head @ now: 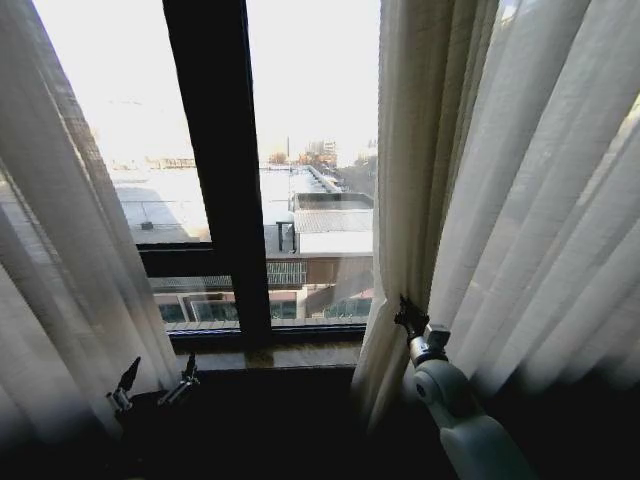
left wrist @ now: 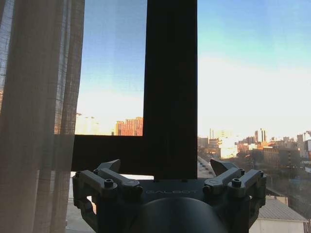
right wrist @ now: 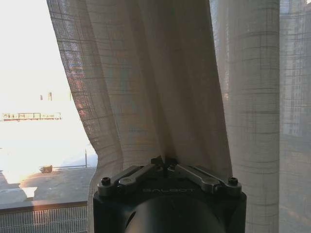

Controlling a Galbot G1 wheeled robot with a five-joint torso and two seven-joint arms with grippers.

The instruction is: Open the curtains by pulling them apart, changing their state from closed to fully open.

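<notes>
Flanking the window, two curtains (head: 520, 200); right gripper (head: 408, 318) pinches one.

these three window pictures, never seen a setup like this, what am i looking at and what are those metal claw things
This is a wheeled robot with two arms, each ending in a gripper, a two-fingered metal claw. It stands at a window, opening sheer white curtains.

The wide picture comes from a camera on its head. The left gripper sits low near the sill, fingers spread, holding nothing, beside the left curtain panel. The right gripper is pinched shut on a fold of the right curtain panel.

The other two pictures come from cameras on the wrists, looking out over each claw. The left wrist view shows open fingers facing the dark window frame. The right wrist view shows the claw closed on gathered fabric.
</notes>
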